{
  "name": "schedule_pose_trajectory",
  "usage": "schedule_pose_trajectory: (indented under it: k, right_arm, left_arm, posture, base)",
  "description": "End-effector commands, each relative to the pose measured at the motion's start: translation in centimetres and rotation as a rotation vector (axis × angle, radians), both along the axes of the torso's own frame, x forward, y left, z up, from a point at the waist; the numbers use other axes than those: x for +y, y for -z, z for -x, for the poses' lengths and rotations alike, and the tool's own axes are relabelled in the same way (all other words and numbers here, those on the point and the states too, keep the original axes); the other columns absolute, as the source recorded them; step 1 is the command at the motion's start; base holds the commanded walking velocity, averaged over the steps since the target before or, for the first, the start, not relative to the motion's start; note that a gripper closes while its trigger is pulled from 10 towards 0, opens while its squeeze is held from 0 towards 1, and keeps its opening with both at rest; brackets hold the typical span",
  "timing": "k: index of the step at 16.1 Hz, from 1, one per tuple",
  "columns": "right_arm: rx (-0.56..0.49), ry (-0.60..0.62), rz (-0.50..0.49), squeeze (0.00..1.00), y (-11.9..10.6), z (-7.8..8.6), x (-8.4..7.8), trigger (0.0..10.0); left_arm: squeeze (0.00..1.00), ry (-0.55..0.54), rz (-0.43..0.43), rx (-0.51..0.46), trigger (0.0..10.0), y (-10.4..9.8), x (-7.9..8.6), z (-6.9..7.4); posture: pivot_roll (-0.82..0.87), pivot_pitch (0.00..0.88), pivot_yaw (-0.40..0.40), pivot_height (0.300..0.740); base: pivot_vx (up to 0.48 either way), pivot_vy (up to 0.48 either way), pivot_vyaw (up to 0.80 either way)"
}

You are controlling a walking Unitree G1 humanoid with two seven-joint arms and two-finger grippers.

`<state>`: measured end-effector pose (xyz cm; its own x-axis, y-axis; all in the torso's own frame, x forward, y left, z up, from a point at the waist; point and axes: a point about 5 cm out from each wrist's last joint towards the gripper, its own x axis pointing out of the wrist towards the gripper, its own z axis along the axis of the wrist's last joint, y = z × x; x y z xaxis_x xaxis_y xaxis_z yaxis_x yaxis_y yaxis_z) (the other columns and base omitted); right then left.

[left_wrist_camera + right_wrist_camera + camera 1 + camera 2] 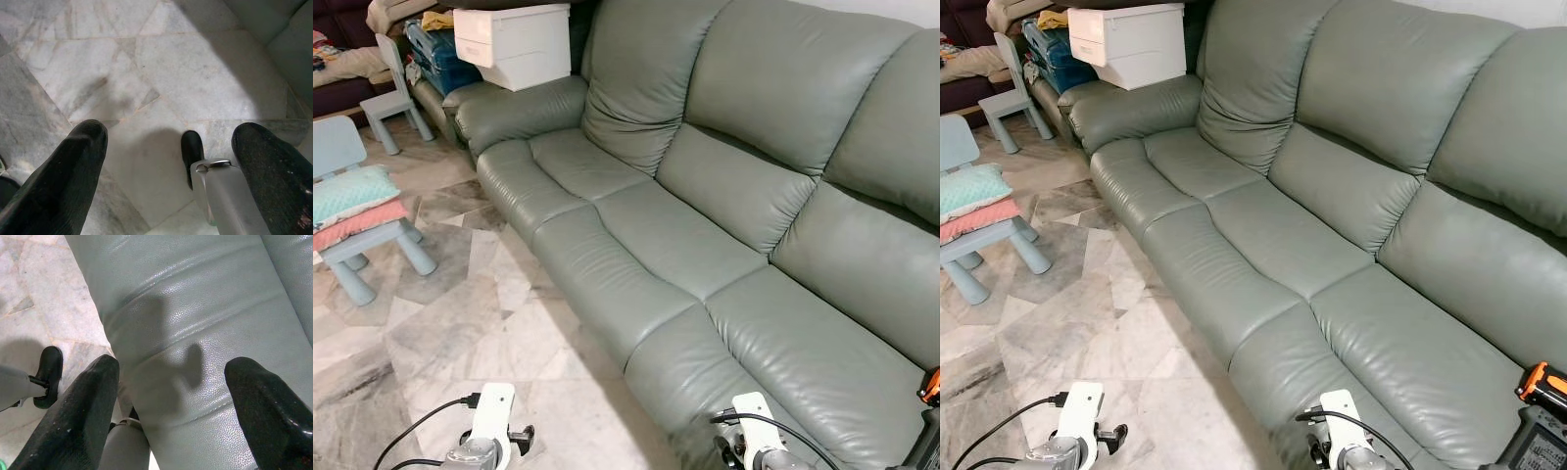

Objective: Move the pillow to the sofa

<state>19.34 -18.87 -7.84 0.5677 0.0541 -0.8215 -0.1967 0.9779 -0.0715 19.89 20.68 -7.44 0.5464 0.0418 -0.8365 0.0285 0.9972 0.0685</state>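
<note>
Far off to the left: pillow (350,193), pale teal with a faint pattern, soft and flattish, stacked on a pink cushion (357,224) on the seat of a small light-blue chair (374,245). Well apart from both arms. Across the middle and right: sofa (724,225), grey-green leather, three seats bare, front edge running diagonally from the far armrest down toward the near right. White box (514,44) resting on that far armrest. Between chair and sofa: open marble floor (480,323), veined grey and beige. Second small chair (396,93) farther back by a cluttered corner. Low down, left gripper (168,147) over the floor, fingers spread wide, holding nothing. Right gripper (171,382) over the sofa's front edge, fingers likewise wide apart, empty.
</note>
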Motion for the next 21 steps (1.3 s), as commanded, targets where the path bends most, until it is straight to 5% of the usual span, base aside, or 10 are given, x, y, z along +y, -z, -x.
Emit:
schedule_pose_trajectory:
  k: [1, 21]
  right_arm:
    - [-0.012, -0.004, 0.001, 0.0, -0.1, -0.21, 0.16, 10.0]
    - [-0.011, -0.012, 0.005, 0.0, -0.1, -0.2, 0.14, 10.0]
  left_arm:
    - [0.0, 0.003, -0.011, 0.006, 10.0, -0.09, 0.42, -0.03]
    - [0.0, 0.004, -0.012, 0.006, 10.0, -0.08, 0.41, -0.02]
  posture:
    - [-0.05, 0.0, 0.053, 0.74]
    - [-0.05, 0.0, 0.053, 0.74]
  base:
    - [0.0, 0.0, 0.0]
    - [0.0, 0.0, 0.0]
